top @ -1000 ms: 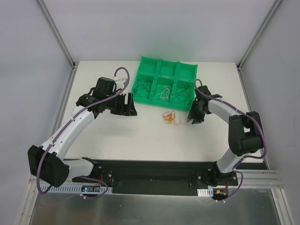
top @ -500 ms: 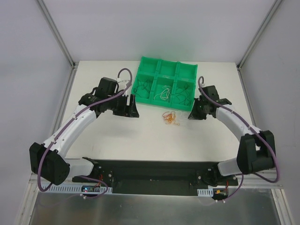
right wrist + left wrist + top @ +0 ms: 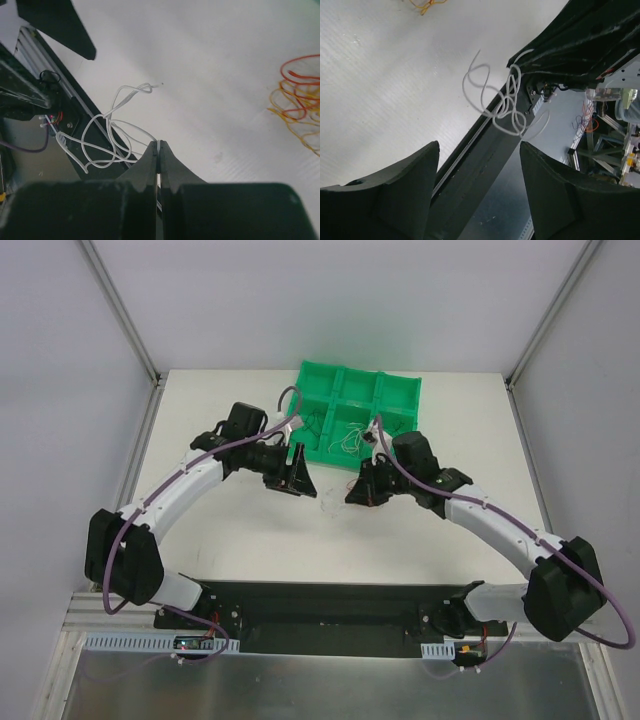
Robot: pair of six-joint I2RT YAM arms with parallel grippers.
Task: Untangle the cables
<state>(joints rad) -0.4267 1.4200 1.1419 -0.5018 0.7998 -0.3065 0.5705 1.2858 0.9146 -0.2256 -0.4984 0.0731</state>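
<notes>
A small tangle of white cables (image 3: 107, 135) hangs from my right gripper (image 3: 159, 143), which is shut on one strand and holds it above the table. In the top view the white tangle (image 3: 329, 506) shows faintly between my right gripper (image 3: 352, 495) and my left gripper (image 3: 300, 483). My left gripper (image 3: 479, 145) is open and empty, and the white tangle (image 3: 500, 102) hangs a short way ahead of its fingers. A red and orange cable bundle (image 3: 300, 100) lies on the table beside my right gripper. Its edge shows in the left wrist view (image 3: 425, 5).
A green tray (image 3: 405, 390) with several compartments stands at the back of the table. Thin wires lie in its compartments. The black base rail (image 3: 320, 605) runs along the table's near edge. Grey walls enclose the table on the left, right and back.
Both arms have swung in towards the middle of the table. My right gripper has moved left from beside the tray and now holds the white tangle. My left gripper has moved right, close to it.
</notes>
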